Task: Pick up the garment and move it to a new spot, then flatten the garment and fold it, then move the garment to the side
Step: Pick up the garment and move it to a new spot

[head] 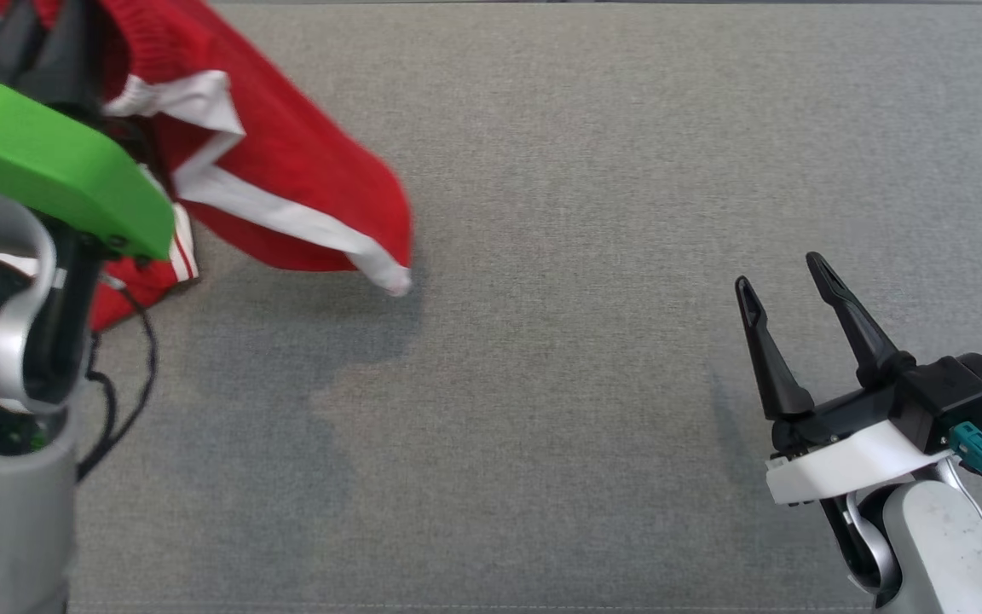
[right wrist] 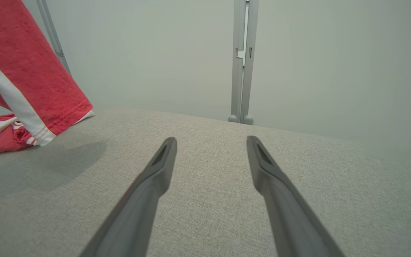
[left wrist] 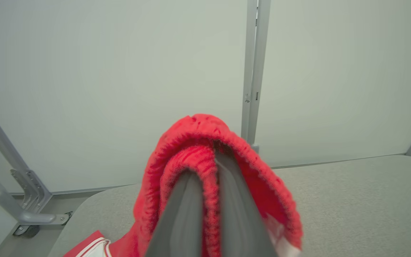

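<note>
The red knitted white-striped garment (head: 286,162) is clamped in the left tool (left wrist: 207,167), hung well left of the spread, empty right tool (head: 779,273).

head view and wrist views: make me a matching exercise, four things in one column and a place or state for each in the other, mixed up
Things:
1. left hand
2. right hand
3. red garment
4. metal post

Places or states:
a. upright behind the far edge of the grey table
b. open and holding nothing
c. shut on a fold of knit cloth
d. partly raised, one end lying on the table

Pairs: 1-c, 2-b, 3-d, 4-a
</note>
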Robot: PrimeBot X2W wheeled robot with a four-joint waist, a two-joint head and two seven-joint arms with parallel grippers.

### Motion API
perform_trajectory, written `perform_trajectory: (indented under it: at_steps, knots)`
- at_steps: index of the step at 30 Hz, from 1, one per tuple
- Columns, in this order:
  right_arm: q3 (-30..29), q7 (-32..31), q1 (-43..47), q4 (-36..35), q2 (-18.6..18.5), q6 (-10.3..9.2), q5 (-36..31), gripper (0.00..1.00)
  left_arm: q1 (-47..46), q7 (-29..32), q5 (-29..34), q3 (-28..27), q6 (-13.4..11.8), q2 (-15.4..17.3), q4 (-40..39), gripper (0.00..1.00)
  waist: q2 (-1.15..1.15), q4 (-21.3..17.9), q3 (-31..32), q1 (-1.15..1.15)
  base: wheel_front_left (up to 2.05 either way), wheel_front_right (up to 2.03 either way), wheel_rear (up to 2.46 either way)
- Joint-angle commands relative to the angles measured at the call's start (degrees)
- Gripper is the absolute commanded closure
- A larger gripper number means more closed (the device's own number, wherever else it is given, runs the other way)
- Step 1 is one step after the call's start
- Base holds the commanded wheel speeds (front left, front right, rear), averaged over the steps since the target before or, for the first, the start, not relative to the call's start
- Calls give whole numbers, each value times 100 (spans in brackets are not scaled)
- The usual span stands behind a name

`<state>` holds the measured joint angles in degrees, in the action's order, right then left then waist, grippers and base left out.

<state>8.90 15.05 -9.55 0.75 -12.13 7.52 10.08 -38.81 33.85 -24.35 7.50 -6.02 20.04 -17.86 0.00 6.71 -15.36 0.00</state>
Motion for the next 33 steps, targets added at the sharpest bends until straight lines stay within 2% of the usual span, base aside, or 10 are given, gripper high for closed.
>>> perform_trajectory:
  at_steps: [1, 5, 10, 15, 18, 22, 27, 33]
  knots:
    - [-15, 18, 64, 14, 80, -6, 9, 0, -71, 209, -345, 366, 105, -351, -369, 100, 0, -473, 195, 0, 0, 0, 0]
    - [-52, 19, 51, 11, 176, -6, 20, 0, 62, 452, -723, 981, 179, -855, -733, 100, 0, -827, 234, 0, 0, 0, 0]
    - [-143, 19, 63, 5, 303, -6, 33, 0, 234, 523, -836, 1675, 198, -1285, -885, 100, 0, -1282, 278, 0, 0, 0, 0]
    - [-151, 19, 109, 4, 375, -6, 20, 0, 344, 415, -995, 1905, 96, -1486, -799, 100, 0, -1713, 323, 0, 0, 0, 0]
    - [-197, 19, 108, 22, 441, -6, 42, 0, 547, 258, -1219, 1848, -67, -1570, -536, 100, 0, -1952, 324, 0, 0, 0, 0]
    - [-172, 18, 150, 41, 513, -6, 54, 0, 826, 15, -1357, 1711, -223, -1610, 24, 100, 0, -2145, 322, 0, 0, 0, 0]
    - [-85, 19, 190, 79, 563, -6, 64, 0, 1085, -467, -1431, 1351, -316, -1591, 1463, 100, 0, -2360, 326, 0, 0, 0, 0]
    - [-14, 19, 224, 124, 552, -6, 65, 0, 834, -1055, -1691, 707, -414, -1586, 3062, 100, 0, -2475, 349, 0, 0, 0, 0]
